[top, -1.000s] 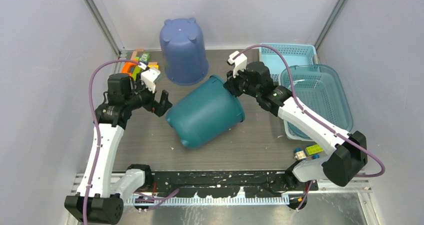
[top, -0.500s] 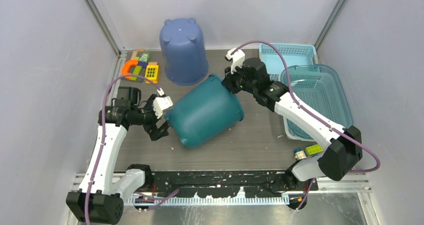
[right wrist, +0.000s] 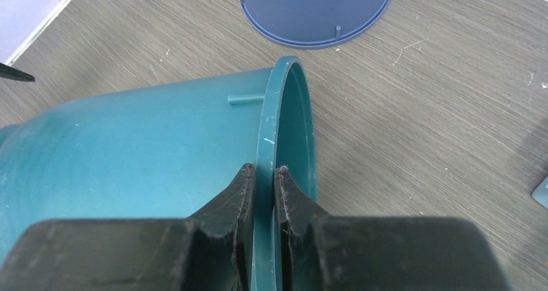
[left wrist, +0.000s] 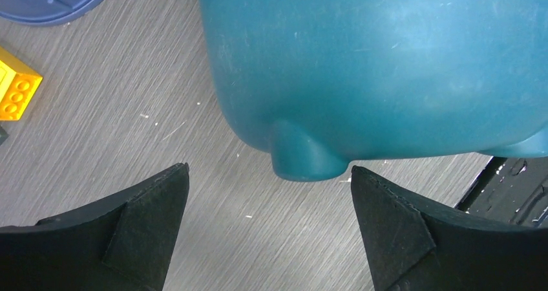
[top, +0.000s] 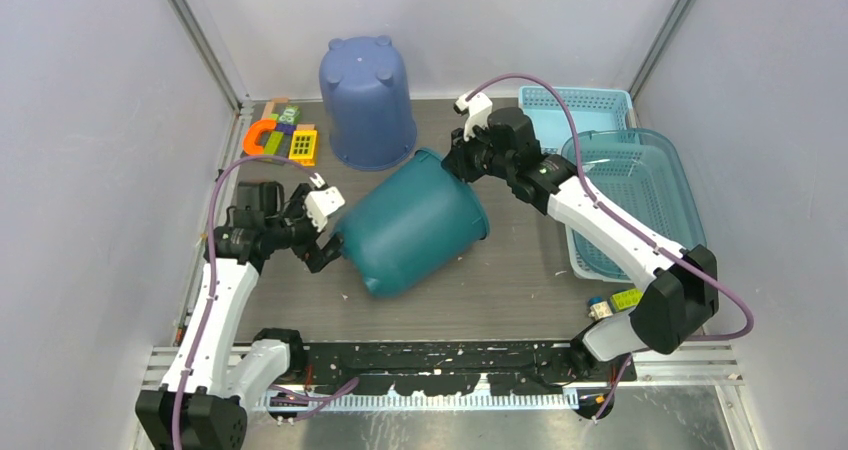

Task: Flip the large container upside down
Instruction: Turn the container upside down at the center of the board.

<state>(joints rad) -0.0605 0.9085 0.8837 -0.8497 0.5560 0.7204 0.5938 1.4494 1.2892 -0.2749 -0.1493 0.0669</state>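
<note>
Fig. — Large teal plastic container (top: 410, 232) lying on its side at mid-table (top: 520, 290). The open mouth is turned toward the far right and the footed base toward the near left. The mouth edge sits just beside an upturned violet-blue plastic bucket (top: 367, 100).

(a) Right fingers (right wrist: 244, 184) are clamped on the thin rim (right wrist: 274, 110), one inside the mouth and one on the outer wall.

(b) Left fingers (left wrist: 155, 200) are spread wide and hold nothing. They are set either side of a stubby moulded foot (left wrist: 304, 161) at the base corner, approx. level with it but not touching.

Handling (judged): the shell is taken to be stiff, thin-walled and light, and the part of the interior in view is empty. The wall is smooth and glossy, so prob. slippery, and the body is far too broad to be spanned. The rim and the stubby feet are thus the only true pinch points. A single pinch there can be expected to let the container swing or roll, given its round section. The base end is best steadied or pushed up by the left fingers, flat against wall or pinching a foot. Breakage is unlikely; slip and roll-away are the main risks.
</note>
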